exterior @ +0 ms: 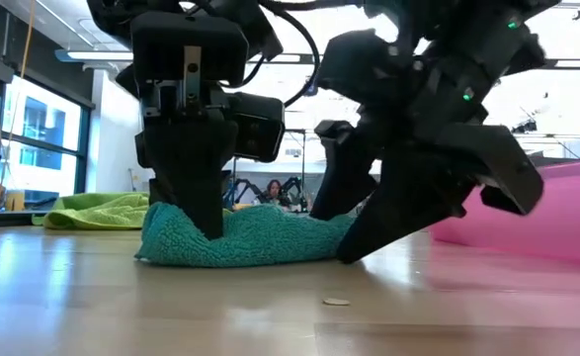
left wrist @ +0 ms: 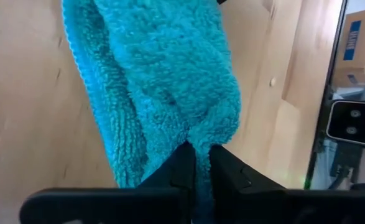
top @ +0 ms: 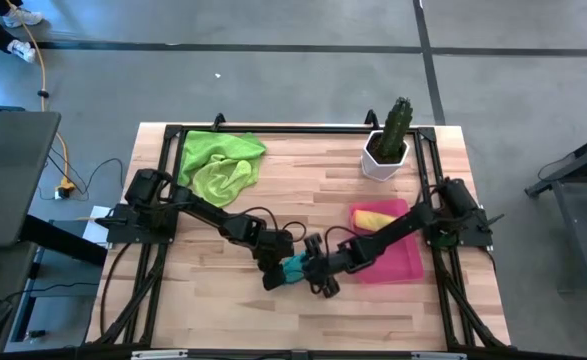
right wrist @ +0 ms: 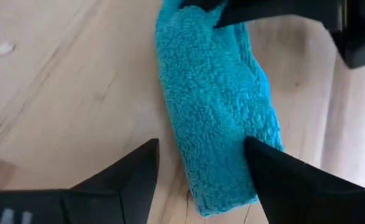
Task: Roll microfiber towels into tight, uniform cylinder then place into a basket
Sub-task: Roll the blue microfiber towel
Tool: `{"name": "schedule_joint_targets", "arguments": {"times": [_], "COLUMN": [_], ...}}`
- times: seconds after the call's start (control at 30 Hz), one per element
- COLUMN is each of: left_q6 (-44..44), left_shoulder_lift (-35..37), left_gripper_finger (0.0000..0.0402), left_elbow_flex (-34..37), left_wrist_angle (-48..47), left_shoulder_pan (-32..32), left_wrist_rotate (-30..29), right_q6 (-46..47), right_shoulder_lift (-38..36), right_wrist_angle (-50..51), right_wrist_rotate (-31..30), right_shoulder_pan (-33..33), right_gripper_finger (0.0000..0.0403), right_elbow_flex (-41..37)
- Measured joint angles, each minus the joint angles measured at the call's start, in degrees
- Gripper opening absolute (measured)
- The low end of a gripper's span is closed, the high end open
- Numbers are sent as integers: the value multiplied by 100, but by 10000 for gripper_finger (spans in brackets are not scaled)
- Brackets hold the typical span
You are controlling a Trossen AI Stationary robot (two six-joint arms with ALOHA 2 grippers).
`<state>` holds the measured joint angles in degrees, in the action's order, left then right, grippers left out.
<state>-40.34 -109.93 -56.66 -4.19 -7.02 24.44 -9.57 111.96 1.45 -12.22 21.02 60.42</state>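
Observation:
A teal towel point(exterior: 245, 239) lies as a loose, thick roll on the wooden table near its front middle. My left gripper point(left wrist: 198, 163) is shut on the roll's left end. My right gripper point(right wrist: 201, 168) stands open over the roll's right end point(right wrist: 222, 155), one finger on each side of it. Two lime green towels point(top: 219, 165) lie crumpled at the far left. A yellow towel point(top: 376, 215) lies in the pink basket point(top: 405, 262) at the right. My left gripper pinches a raised fold of the teal towel point(left wrist: 198, 138) between its two fingers, at the roll's left end. The fingers slant down from above. The towel rests along its length on the table. Whether my right gripper's finger point(right wrist: 275, 177) touches the towel's edge, I cannot tell.
A white pot with a green cactus point(top: 388, 148) stands at the far right, behind the basket. A black frame rail point(top: 303, 130) runs along the table's edges. Bare wood lies in front of the roll and at the table's middle.

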Motion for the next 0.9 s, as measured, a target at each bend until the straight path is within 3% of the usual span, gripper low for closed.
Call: {"name": "schedule_joint_targets", "arguments": {"times": [0.2,0.47,0.57,0.9], "left_q6": [-43,389,516,1351], "left_shoulder_lift": [43,205,235,859], "left_gripper_finger": [41,71,77,70], "left_elbow_flex": [6,-2,-8,0], "left_wrist_angle": [32,-165,-583,-1507], "left_shoulder_pan": [52,95,130,133], "left_wrist_rotate": [208,282,281,-283], "right_q6": [725,1257,1263,1965], "right_shoulder_lift": [7,7,7,17], "right_wrist_angle": [146,358,379,315], "right_wrist_rotate": [620,658,983,2304], "right_shoulder_pan": [-237,-323,-357,-768], "right_gripper_finger": [198,60,13,5], "right_elbow_flex": [11,15,13,-2]}}
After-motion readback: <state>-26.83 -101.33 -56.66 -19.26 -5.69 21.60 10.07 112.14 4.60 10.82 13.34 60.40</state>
